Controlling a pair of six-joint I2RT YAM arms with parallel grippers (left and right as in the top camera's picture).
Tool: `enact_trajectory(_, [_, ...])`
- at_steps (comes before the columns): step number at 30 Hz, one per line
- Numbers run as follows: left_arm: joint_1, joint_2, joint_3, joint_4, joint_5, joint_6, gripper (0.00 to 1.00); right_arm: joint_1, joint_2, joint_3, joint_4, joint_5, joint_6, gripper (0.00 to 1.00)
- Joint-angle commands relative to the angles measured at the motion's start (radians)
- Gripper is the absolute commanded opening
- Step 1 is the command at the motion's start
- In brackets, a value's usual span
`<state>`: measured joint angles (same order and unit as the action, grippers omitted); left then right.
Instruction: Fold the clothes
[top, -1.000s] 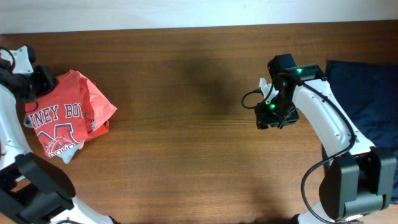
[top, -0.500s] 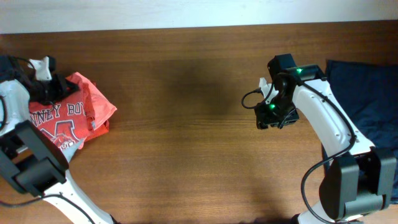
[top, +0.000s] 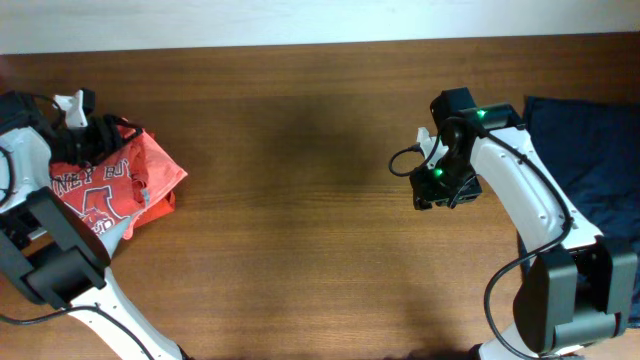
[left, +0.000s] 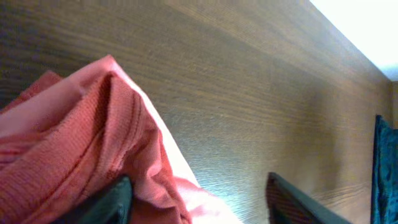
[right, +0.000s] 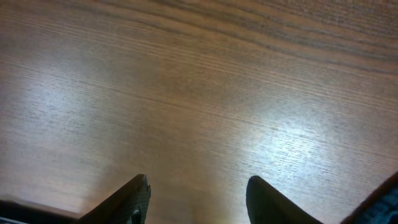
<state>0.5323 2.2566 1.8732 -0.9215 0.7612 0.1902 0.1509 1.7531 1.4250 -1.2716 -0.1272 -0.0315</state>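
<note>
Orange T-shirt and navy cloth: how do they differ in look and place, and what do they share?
On the table, the orange T-shirt is crumpled at left; the navy cloth lies flatter at right. The T-shirt bears white lettering; the navy cloth looks plain. Both are fabric.

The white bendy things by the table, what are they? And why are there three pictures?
They are two robot arms, a left arm and a right arm. Each ends in a two-finger gripper, like a pincher. One picture is taken from above the wooden table. The other two come from small cameras on the arms' wrists, looking down past the pinchers. On the robot's left lies a crumpled coral-orange T-shirt with white letters. On its right is a navy cloth at the table's edge. The left gripper is at the shirt's edge with its fingers apart, so it isn't pinching it. The right gripper is open too, over bare wood, holding nothing.
</note>
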Motion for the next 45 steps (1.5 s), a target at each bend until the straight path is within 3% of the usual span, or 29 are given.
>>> enact_trajectory(1, [-0.003, -0.124, 0.061, -0.009, -0.007, 0.016, 0.75, -0.002, -0.023, 0.017, 0.015, 0.009, -0.006, 0.55])
enact_trajectory(5, [-0.054, -0.270, 0.066, -0.023, -0.125, 0.019, 0.78, -0.002, -0.023, 0.017, 0.046, 0.008, -0.006, 0.56])
enact_trajectory(9, [-0.177, -0.418, 0.066, -0.062, -0.298, 0.021, 0.82, -0.002, -0.023, 0.023, 0.099, 0.004, -0.005, 0.67])
enact_trajectory(10, [-0.209, -0.439, 0.066, -0.070, -0.326, 0.021, 0.86, -0.002, -0.023, 0.029, 0.112, -0.003, -0.005, 0.85])
enact_trajectory(11, [-0.244, -0.456, 0.066, -0.079, -0.355, 0.021, 0.99, -0.002, -0.023, 0.037, 0.126, -0.011, -0.005, 0.99])
enact_trajectory(18, [-0.462, -0.470, 0.056, -0.133, -0.452, 0.021, 0.99, -0.007, -0.023, 0.204, 0.275, -0.022, 0.021, 0.99])
enact_trajectory(24, [-0.524, -0.460, 0.056, -0.280, -0.566, -0.022, 0.99, -0.042, -0.039, 0.335, 0.154, -0.019, 0.025, 0.99])
enact_trajectory(32, [-0.579, -0.527, 0.045, -0.357, -0.651, -0.066, 0.99, -0.074, -0.195, 0.323, 0.069, -0.007, 0.051, 0.99])
enact_trajectory(38, [-0.636, -0.764, -0.179, -0.237, -0.687, -0.070, 0.99, -0.073, -0.424, 0.156, 0.113, 0.061, 0.105, 0.99])
enact_trajectory(45, [-0.650, -1.176, -0.606, -0.026, -0.681, -0.077, 0.99, -0.073, -0.818, -0.261, 0.307, 0.062, 0.117, 0.99])
